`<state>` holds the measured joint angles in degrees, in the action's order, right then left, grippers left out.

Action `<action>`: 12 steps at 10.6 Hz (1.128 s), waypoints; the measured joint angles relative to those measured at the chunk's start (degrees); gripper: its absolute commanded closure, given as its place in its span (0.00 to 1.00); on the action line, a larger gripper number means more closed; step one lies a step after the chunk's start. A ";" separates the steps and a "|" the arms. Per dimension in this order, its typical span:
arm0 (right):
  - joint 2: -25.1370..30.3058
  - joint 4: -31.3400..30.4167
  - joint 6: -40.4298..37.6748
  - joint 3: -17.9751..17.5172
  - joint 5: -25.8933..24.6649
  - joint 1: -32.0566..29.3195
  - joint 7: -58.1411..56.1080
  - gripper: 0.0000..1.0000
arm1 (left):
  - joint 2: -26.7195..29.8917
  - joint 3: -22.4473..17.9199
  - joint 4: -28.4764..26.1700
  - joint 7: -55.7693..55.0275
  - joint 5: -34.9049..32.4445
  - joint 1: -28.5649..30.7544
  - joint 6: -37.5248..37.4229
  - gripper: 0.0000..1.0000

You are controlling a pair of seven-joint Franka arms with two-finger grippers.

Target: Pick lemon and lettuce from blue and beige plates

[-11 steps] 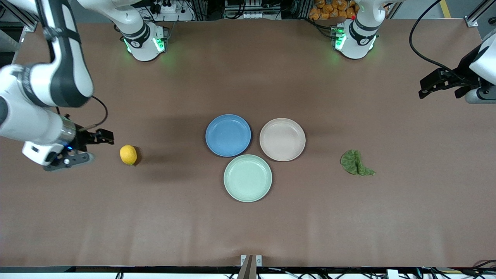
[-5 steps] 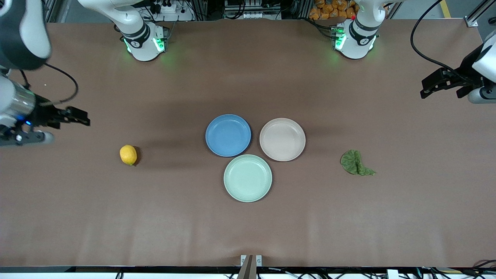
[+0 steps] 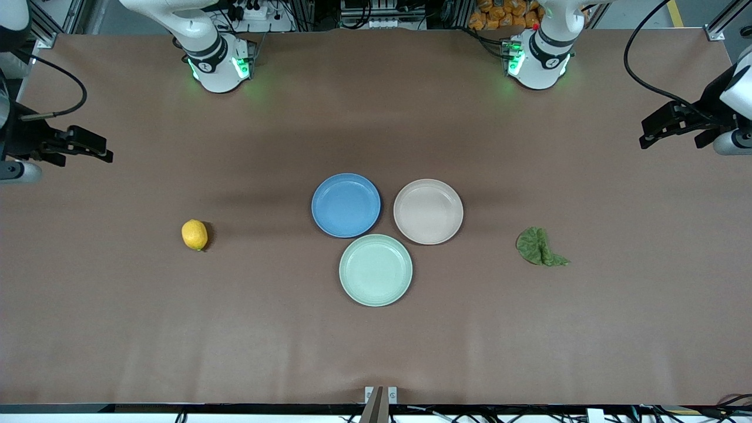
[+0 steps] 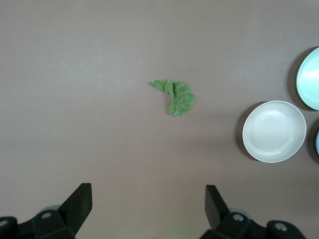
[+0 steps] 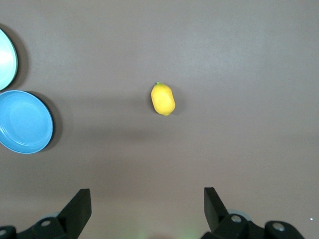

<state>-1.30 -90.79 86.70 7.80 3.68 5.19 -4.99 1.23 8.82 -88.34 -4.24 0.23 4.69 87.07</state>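
The lemon [image 3: 194,234] lies on the bare table toward the right arm's end; it also shows in the right wrist view [image 5: 163,98]. The lettuce [image 3: 539,247] lies on the table toward the left arm's end, also in the left wrist view [image 4: 176,96]. The blue plate [image 3: 346,205] and the beige plate [image 3: 428,211] sit side by side mid-table, both empty. My right gripper [image 3: 97,149] is open and empty, high over the table's right-arm end. My left gripper [image 3: 655,130] is open and empty, high over the left-arm end.
A pale mint-green plate [image 3: 375,269] sits empty, nearer the front camera than the other two plates. The two arm bases [image 3: 218,64] stand along the table's back edge.
My right gripper has risen and drawn away from the lemon toward the table's right-arm end. My left gripper has stayed put. The lemon, lettuce and plates have not moved.
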 measured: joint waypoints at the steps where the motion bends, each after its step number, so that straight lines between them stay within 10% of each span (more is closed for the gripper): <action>1: 0.20 0.94 -0.05 -0.77 -0.02 -0.70 0.03 0.00 | 0.00 0.00 0.01 0.00 0.00 0.00 0.00 0.00; 12: 0.73 2.82 -0.39 -1.18 -4.83 -1.48 0.19 0.00 | 0.00 0.12 0.71 0.00 0.00 -0.07 0.00 0.00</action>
